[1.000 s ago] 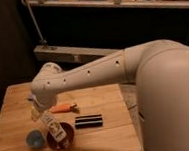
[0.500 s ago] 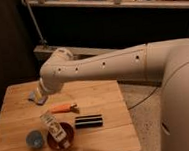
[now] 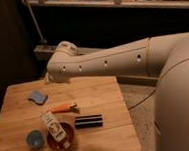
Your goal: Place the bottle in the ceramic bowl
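Note:
The bottle (image 3: 55,127), whitish with a printed label, lies tilted with its lower end inside the red-brown ceramic bowl (image 3: 69,143) and its upper end sticking out over the bowl's left rim. The bowl sits near the front edge of the wooden table (image 3: 100,94). My arm reaches in from the right, high above the table's back edge. The gripper (image 3: 49,77) is at the arm's left end, mostly hidden behind the wrist, well above and behind the bowl and holding nothing that I can see.
A small blue-grey bowl (image 3: 35,139) stands left of the ceramic bowl. A black bar (image 3: 88,121) lies to its right, an orange toy carrot behind it, and a blue sponge (image 3: 38,97) at the back left. A light grey beam runs behind the table.
The arm has risen and drawn back from over the table's back left to above the table's back edge. The bottle stays resting in the ceramic bowl.

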